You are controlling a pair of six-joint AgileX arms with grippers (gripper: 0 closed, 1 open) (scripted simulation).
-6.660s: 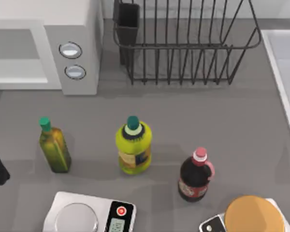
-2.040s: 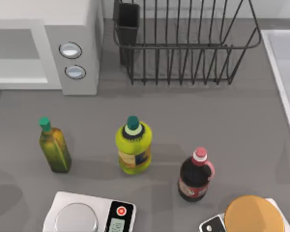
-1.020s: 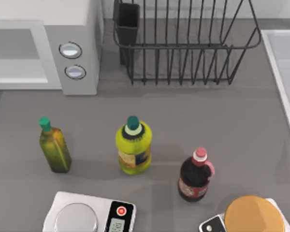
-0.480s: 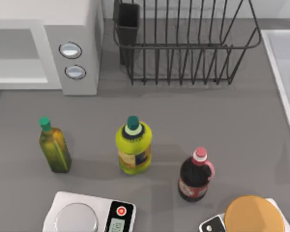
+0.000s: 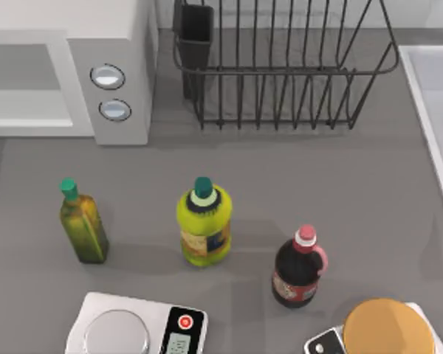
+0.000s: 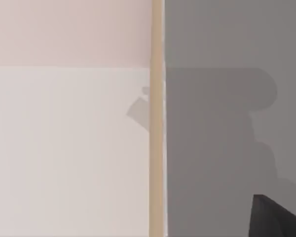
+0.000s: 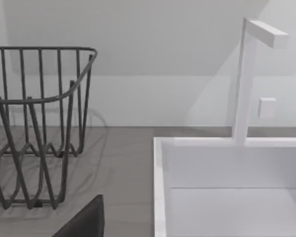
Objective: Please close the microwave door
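Left tool [image 6: 278, 219], dark sliver in left wrist view, beside pale flat panel [image 6: 69, 148] and grey counter [image 6: 212, 39]; spread or pressed together, cannot tell. Right tool [image 7: 84, 222] equally unreadable, near wire dish rack [image 7: 34, 123] and white sink [image 7: 227, 168]. Microwave [image 5: 111, 44] at counter's 10 o'clock, cavity open, dials [image 5: 108, 76] toward bottles [image 5: 204, 221]. Whether panel is its door, cannot tell.
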